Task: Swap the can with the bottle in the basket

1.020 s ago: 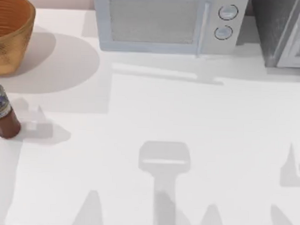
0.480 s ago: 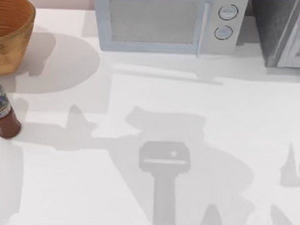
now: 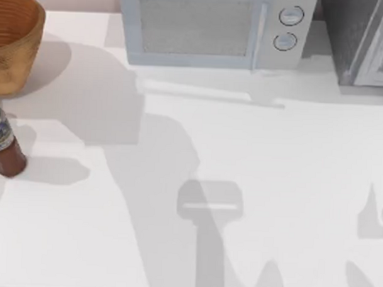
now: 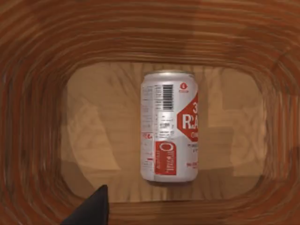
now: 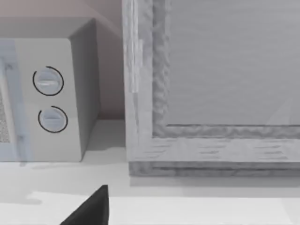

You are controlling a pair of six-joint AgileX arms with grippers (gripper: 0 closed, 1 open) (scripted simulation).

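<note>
White table [image 3: 253, 183], crossed by grey shadows. At the back, a pale microwave [image 3: 211, 29] with two round knobs; to its right, a grey textured cabinet [image 3: 362, 39].

Far left of the table, near the back corner: the basket [image 3: 12, 43], round, woven, orange-brown, sides flaring upward. Seen from inside through the left wrist view: ringed wicker walls [image 4: 37, 93] around a flat, lighter floor. Lying on that floor, on its side: the can [image 4: 169, 126], white, with a red hexagon label, a red panel, a barcode and fine print along the body, rim dull and metallic. Nothing else in the basket with it.

Just in front of the basket, on the table at the left edge and apart from the wicker: the bottle [image 3: 4, 143], reddish-brown, tilted in the top view, blue-and-white band near the dark cap.

Left claw [image 4: 91, 211] above the basket, looking straight down at the can; one dark finger tip at the frame edge, so open or closed cannot be told. Right claw [image 5: 89, 208] facing the microwave knobs and the cabinet front; again a single dark tip, state impossible to tell.
</note>
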